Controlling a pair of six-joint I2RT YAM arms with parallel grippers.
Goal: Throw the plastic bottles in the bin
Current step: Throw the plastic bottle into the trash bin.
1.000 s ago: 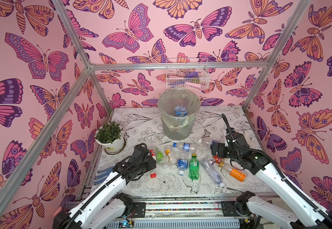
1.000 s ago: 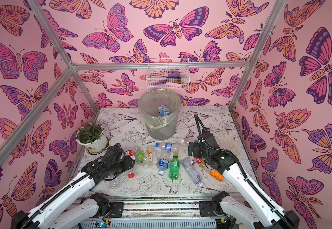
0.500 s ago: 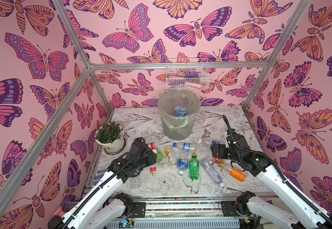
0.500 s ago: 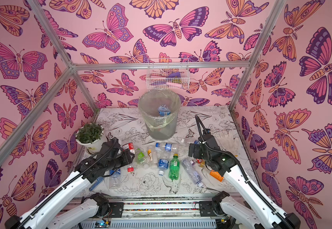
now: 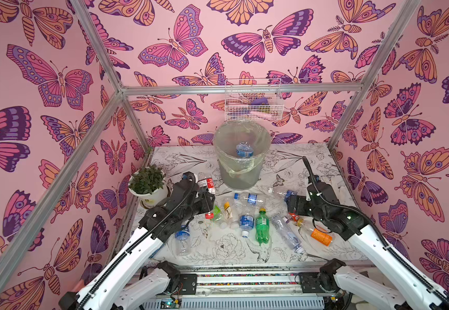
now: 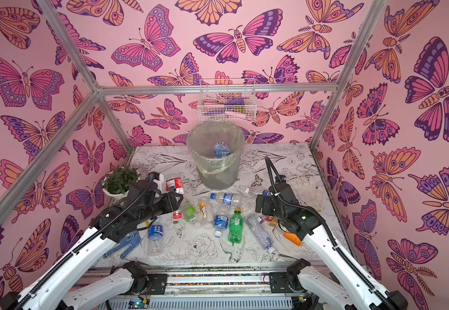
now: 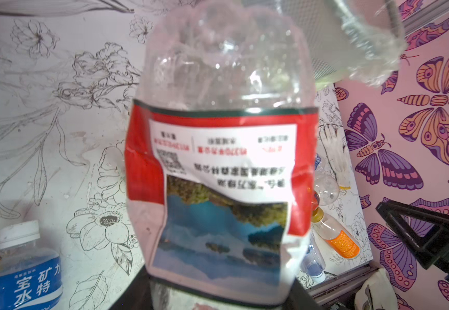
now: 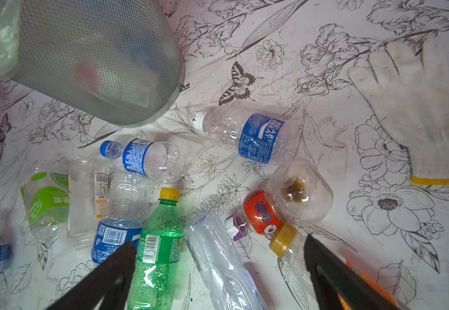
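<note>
Pink butterfly-print walls (image 5: 57,80) close in a white tabletop (image 5: 311,161) drawn with black flowers. The bin (image 5: 240,171), lined with a thin clear bag, stands upright at the middle of the table's rear; 1 blue-labelled bottle (image 5: 243,150) lies inside it. A white wire basket (image 5: 252,103) hangs on the back wall just above the bin; a potted plant (image 5: 148,185) sits at the table's left edge.

The left gripper (image 5: 207,195), up beside the plant, is clamped on a red-labelled bottle (image 7: 223,174). In the left wrist view that bottle rises from between the jaws with its label crumpled; in both top views it sits between plant and bin. The right gripper (image 8: 219,241) hangs over the right part of the litter, its fingers (image 8: 110,268) spread wide and gripping nothing.

The other plastic bottles (image 5: 246,221) lie flat on the table in front of the bin, between the 2 arms. A green bottle (image 5: 262,225) with a yellow cap is at the middle, and an orange-labelled bottle (image 5: 321,236) is just beside the right arm; a clear one with a blue band (image 5: 182,236) lies by the left arm. A white glove (image 8: 416,107) lies near the right edge; a blue glove (image 6: 126,244) lies partly under the left arm.
</note>
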